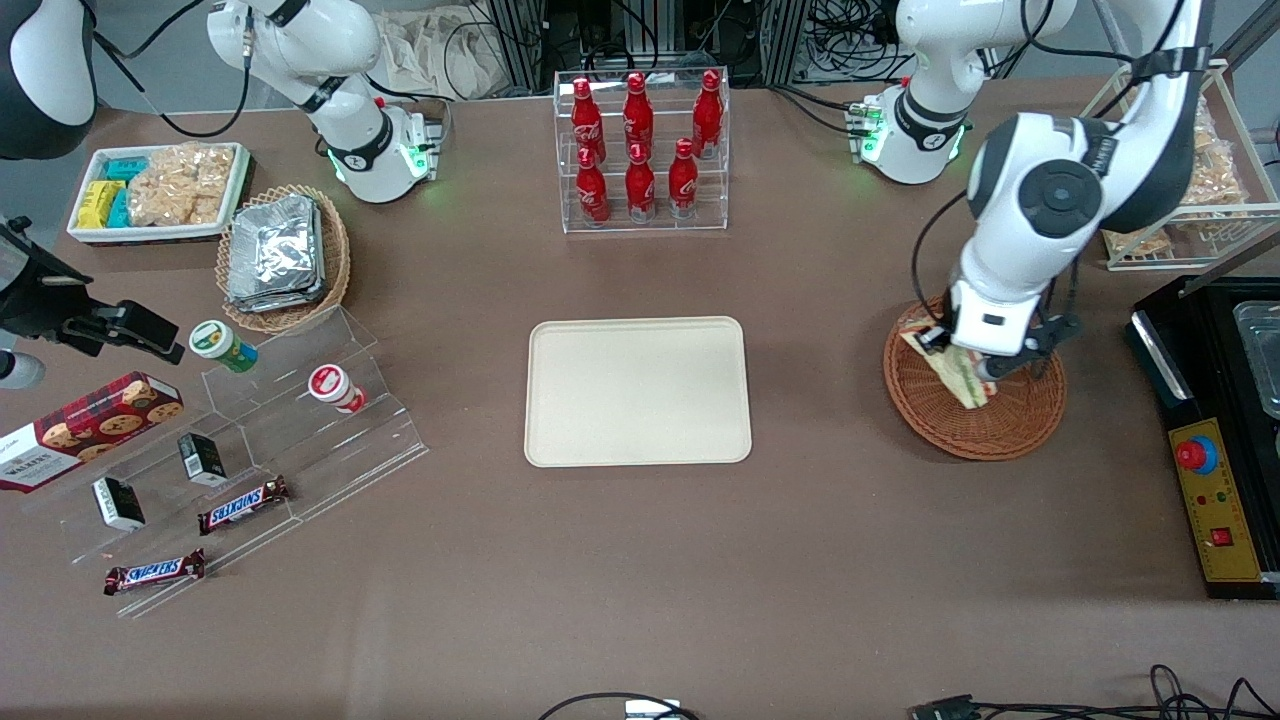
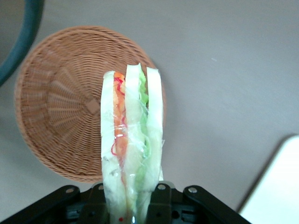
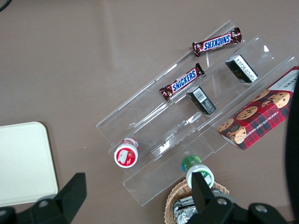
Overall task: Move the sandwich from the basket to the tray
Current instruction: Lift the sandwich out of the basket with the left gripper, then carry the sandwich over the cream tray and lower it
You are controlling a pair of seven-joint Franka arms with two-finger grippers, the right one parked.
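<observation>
The gripper [image 1: 962,362] clamps the sandwich [image 2: 132,140] above the basket [image 1: 1010,420]; next comes the carry to the tray [image 1: 638,390].

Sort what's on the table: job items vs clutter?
In the job:
sandwich, held in the gripper above the basket
basket
tray, nothing on it yet

Lying about:
cola bottles in a clear rack
foil packets
Snickers bars
cookie box
snack bin
</observation>
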